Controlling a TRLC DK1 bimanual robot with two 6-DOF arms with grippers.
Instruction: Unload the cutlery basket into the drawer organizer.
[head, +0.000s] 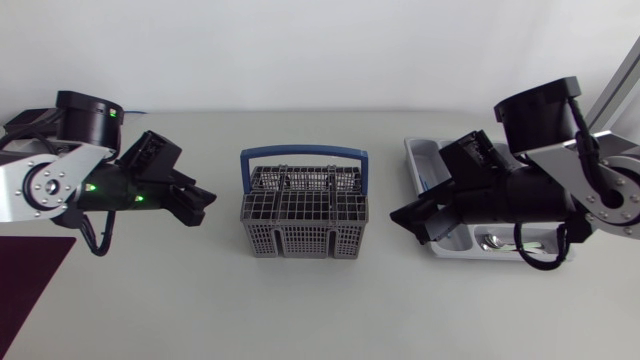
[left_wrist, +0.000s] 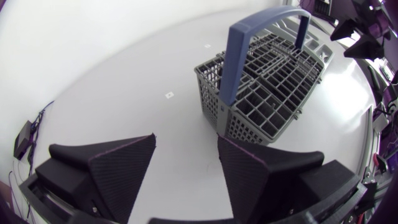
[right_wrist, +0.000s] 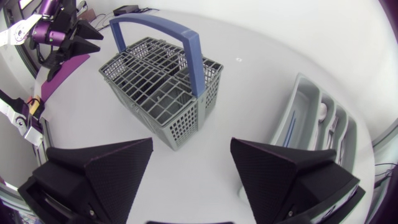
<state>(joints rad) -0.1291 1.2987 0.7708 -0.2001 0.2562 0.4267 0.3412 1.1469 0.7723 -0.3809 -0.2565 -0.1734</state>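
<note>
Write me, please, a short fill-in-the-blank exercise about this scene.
The cutlery basket has a handle coloured ____.
It stands ____ the left tool and the right tool.
Both tools are ____ and empty.
The drawer organizer lies nearer the ____ tool.
Missing words: blue; between; open; right.

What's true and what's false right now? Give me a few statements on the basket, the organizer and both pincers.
1. The cutlery basket stands between the left pincer and the right pincer. True.
2. The left pincer is shut on the basket's blue handle. False: it is open, empty and short of the basket.
3. The drawer organizer lies on the right pincer's side of the basket. True.
4. The right pincer holds a spoon. False: it is open and empty.
5. The blue handle is folded flat. False: it stands upright.
</note>
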